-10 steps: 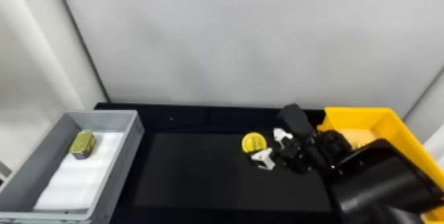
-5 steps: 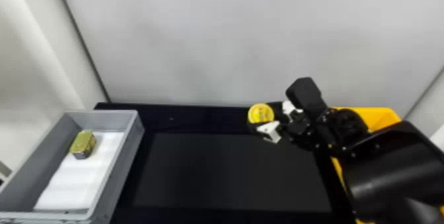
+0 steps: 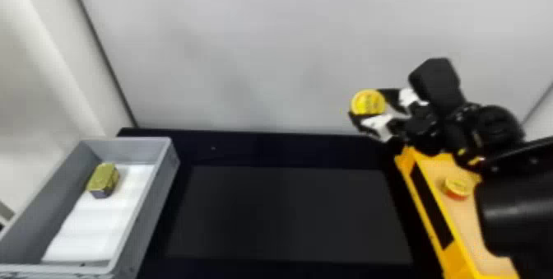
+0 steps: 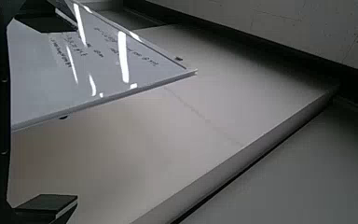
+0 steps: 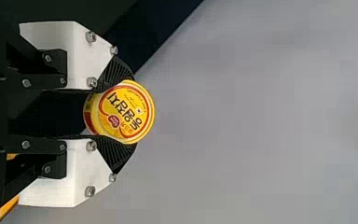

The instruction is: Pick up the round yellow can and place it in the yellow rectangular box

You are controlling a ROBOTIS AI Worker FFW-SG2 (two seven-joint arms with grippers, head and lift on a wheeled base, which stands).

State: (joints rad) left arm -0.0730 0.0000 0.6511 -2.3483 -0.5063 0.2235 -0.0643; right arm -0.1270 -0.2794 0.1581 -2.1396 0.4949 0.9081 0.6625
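Raised since the earlier head views, the right arm (image 3: 514, 216) has shifted toward the robot's right, bearing the round yellow can (image 3: 368, 102) along with it and leaving more of the yellow rectangular box (image 3: 452, 253) exposed. Behind the work stands a pale gray wall (image 3: 255, 43). Before it lies the black bench (image 3: 288, 148), with a dark gray panel (image 3: 288, 212) on its top. At the left of the head view, a gray box (image 3: 150, 216) contains white padding (image 3: 98, 224); at the right is the yellow rectangular box. Left wrist view: left tool (image 4: 70, 114) with its fingers spread, nothing between them; a glossy white panel (image 4: 135, 70) lies beyond. Right tool (image 3: 369, 106): pinching the round yellow can between its ribbed pads (image 5: 114, 74), to the left of the yellow rectangular box and above the bench's far edge in the head view. A gold-topped tin (image 3: 103, 177) rests in the gray box, partly on the padding; a second can (image 3: 457, 187), yellow-lidded with a red side, stands in the yellow rectangular box.
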